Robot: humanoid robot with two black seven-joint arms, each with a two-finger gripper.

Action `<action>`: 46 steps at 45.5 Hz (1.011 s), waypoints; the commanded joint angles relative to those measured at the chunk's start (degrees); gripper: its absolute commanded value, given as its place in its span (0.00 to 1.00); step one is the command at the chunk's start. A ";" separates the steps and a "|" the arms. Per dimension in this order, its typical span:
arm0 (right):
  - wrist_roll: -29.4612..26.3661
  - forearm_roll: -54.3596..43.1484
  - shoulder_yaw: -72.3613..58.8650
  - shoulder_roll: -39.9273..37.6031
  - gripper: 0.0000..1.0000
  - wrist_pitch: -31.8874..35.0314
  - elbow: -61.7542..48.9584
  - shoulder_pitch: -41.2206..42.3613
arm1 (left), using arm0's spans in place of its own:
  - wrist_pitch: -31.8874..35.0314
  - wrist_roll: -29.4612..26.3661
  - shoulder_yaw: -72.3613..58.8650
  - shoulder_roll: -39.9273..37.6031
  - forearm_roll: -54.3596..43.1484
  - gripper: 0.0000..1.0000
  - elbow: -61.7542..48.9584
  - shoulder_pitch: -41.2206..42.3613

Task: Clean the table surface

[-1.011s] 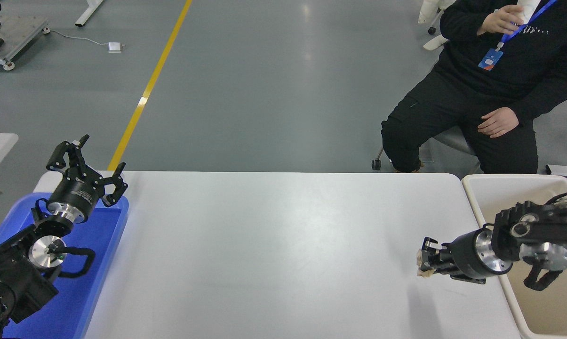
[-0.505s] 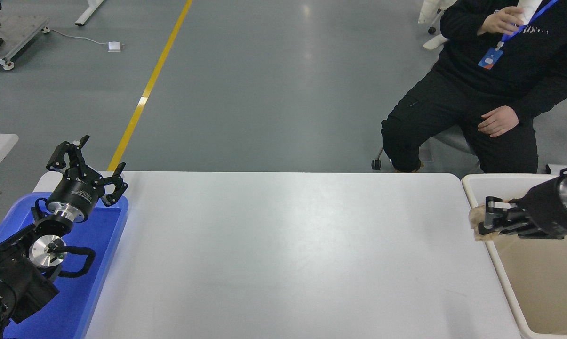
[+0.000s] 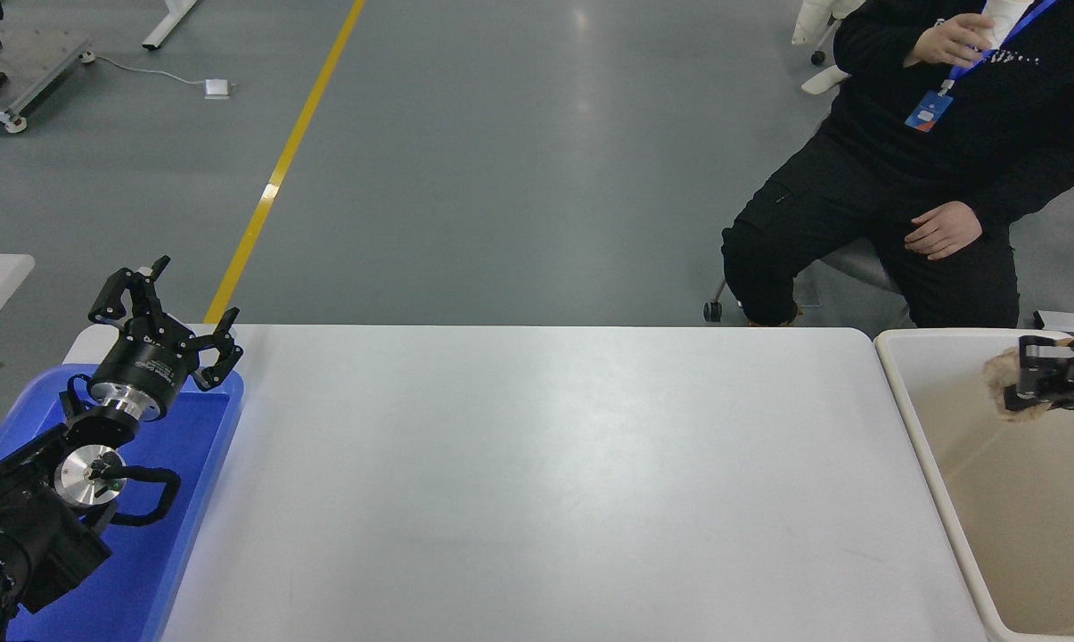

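no readable writing for you, right gripper closed on beige fluffy wad above cream tub, left gripper spread open over blue tray, white table surface

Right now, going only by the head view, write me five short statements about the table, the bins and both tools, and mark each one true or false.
1. The right tool holds a tan crumpled scrap over the cream tub. True.
2. The left tool is shut on a cloth. False: its fingers are spread and hold nothing.
3. The left arm sits over the blue tray. True.
4. The scrap lies on the white tabletop. False: it is clamped in the right tool, above the tub.
5. A seated person is beyond the table's far right corner. True.
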 commanded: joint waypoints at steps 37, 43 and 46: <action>7.58 0.73 39.96 39.62 0.10 -29.69 -65.71 -56.60 | 0.02 0.00 0.00 0.00 0.00 1.00 0.00 0.00; 10.74 0.82 40.05 42.87 0.09 -35.31 -69.40 -60.03 | 0.02 0.00 0.00 0.00 0.00 1.00 0.00 0.00; 13.47 0.90 40.05 44.98 0.08 -39.70 -70.90 -61.62 | 0.02 0.00 0.00 0.00 0.00 1.00 0.00 0.08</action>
